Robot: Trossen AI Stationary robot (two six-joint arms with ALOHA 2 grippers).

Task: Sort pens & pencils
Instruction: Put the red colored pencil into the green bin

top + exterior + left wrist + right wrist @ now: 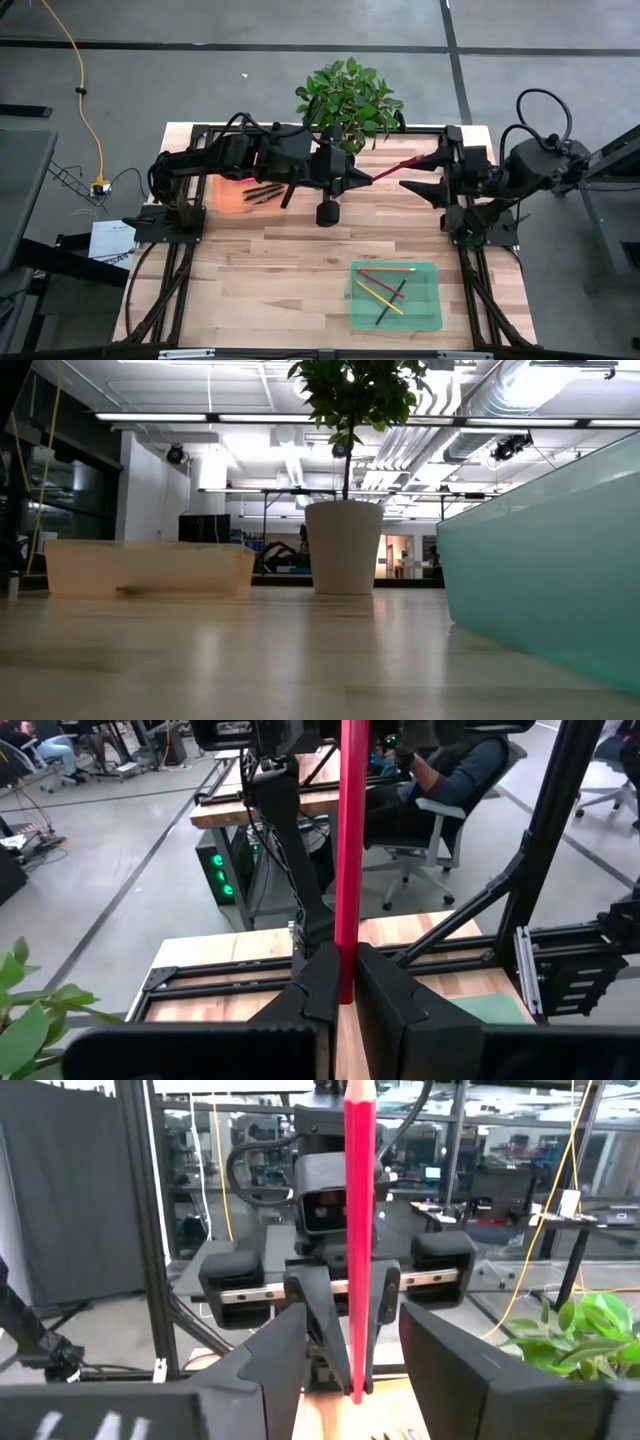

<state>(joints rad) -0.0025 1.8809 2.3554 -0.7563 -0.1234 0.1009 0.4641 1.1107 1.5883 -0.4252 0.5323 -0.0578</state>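
- The left gripper (362, 178) sits up over the back middle of the table (300, 260), its jaws clamped on one end of a red pencil (397, 168).
- In the left wrist view that red pencil (351, 850) runs straight out from between the two dark fingers (322, 982), pinched tight.
- The right gripper (420, 172) faces it from the other side, jaws spread wide around the pencil's far end.
- From the right wrist view the pencil (359, 1230) passes between the right arm's fingers (282, 1360) with a gap on either side, so they are not squeezing it; only the left arm's fingers (318, 1312) farther off have it pinched.
- The pencil hangs in the air between the two arms, just in front of the potted plant (348, 100).
- Down at the near right, the green tray (428, 300) holds several pencils (385, 287) lying crossed: yellow, red, orange-tan and one dark.
- Back left, under the left arm, the pale orange tray (228, 196) holds a few dark pens (262, 191).
- In the low view, the orange tray (150, 568), plant pot (343, 546) and green tray wall (545, 560) show, with no gripper down at table level.
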